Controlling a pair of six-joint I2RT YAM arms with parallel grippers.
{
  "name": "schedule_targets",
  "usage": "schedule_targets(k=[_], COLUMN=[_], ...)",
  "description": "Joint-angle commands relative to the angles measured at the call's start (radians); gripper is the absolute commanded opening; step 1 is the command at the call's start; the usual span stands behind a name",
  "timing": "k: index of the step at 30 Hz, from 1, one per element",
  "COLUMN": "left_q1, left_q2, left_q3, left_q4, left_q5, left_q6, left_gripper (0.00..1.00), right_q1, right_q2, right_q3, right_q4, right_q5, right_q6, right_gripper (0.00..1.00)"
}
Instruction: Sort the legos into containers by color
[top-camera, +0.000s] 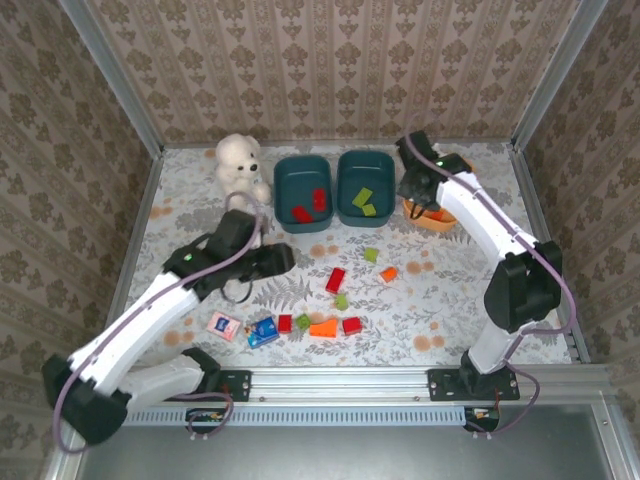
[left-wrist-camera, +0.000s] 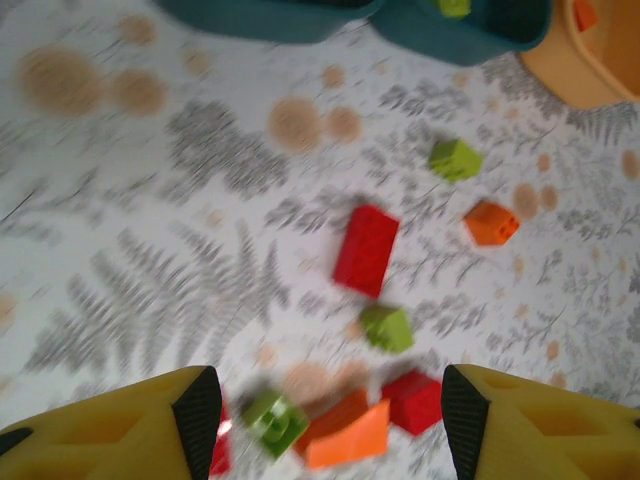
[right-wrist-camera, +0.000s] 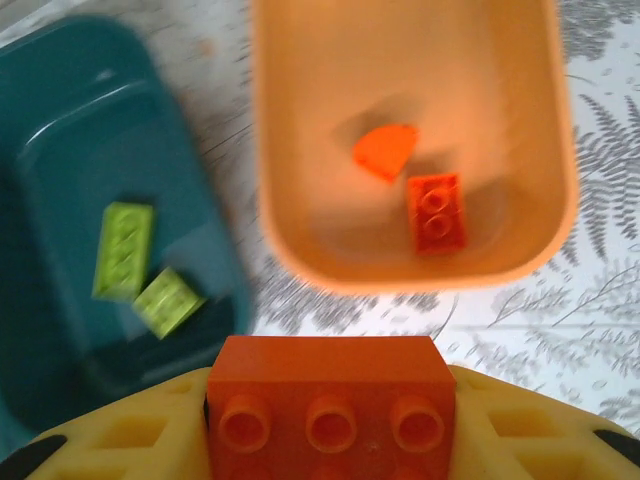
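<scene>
Two orange pieces (right-wrist-camera: 435, 210) are lying in the orange tub (right-wrist-camera: 290, 150), upper centre of the right wrist view. Right gripper (right-wrist-camera: 330, 445) is clenching an orange brick (right-wrist-camera: 330, 385) near the tub's rim. Next move: advance over the tub, then release. Left gripper (left-wrist-camera: 320, 420), jaws apart and empty, is hovering over loose bricks (left-wrist-camera: 366, 250) mid-frame.

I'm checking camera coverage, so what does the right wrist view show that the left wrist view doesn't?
Right wrist adds: an orange brick gripped in the right claw, and the orange tub's floor with two orange pieces. Left wrist adds: the open left claw above loose bricks, among them a red brick. Shared: the orange tub and the teal tub with green bricks.
</scene>
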Motion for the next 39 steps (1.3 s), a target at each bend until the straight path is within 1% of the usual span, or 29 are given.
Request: schedule_targets(k=[1,3,8,14,18,20,23,26,31,34,39], left_q1=[-0.031,-0.045,-0.059,-0.081,-0.082,-0.080,-0.075,-0.065,-0.047,-0.037,-0.027], left_q2=[0.119,0.191,0.346,0.436,0.448,0.451,0.449,0.440,0.429,0.423,0.422], left_q3=[0.053,0.093,0.220,0.289,0.307,0.321,0.327,0.330,0.348,0.344,0.342], left_q4=[0.180,0.213,0.204,0.205,0.194,0.176,0.159,0.147,0.116,0.113,0.112], left_q5=[-0.046,-0.045,-0.007,0.018,0.026,0.025,0.024,0.023,0.021,0.026,0.037], left_q6=[-0.043,-0.045,0.014,0.048,0.065,0.081,0.089,0.106,0.130,0.133,0.138], left_gripper=[0.63,0.62,0.62,0.62,0.63,0.62,0.62,0.63,0.63,0.63,0.63], right_q1=[-0.107,-0.158,-0.212,-0.238,-0.251,-0.256,-0.255,-0.255,-0.256,-0.256,-0.251], right_q2=[0.067,0.136,0.286,0.408,0.469,0.492,0.532,0.555,0.599,0.617,0.618], right_q3=[0.000,0.033,0.158,0.265,0.324,0.330,0.372,0.377,0.425,0.453,0.495], right_q4=[0.075,0.099,0.104,0.077,0.010,0.015,-0.042,-0.072,-0.105,-0.113,-0.129], right_q5=[-0.122,-0.152,-0.152,-0.080,-0.029,-0.027,-0.013,0.000,0.001,-0.009,-0.024], right_q6=[-0.011,0.042,0.169,0.323,0.388,0.401,0.422,0.452,0.441,0.425,0.395], right_gripper=[0.39,0.39,0.39,0.41,0.42,0.42,0.42,0.43,0.45,0.50,0.63])
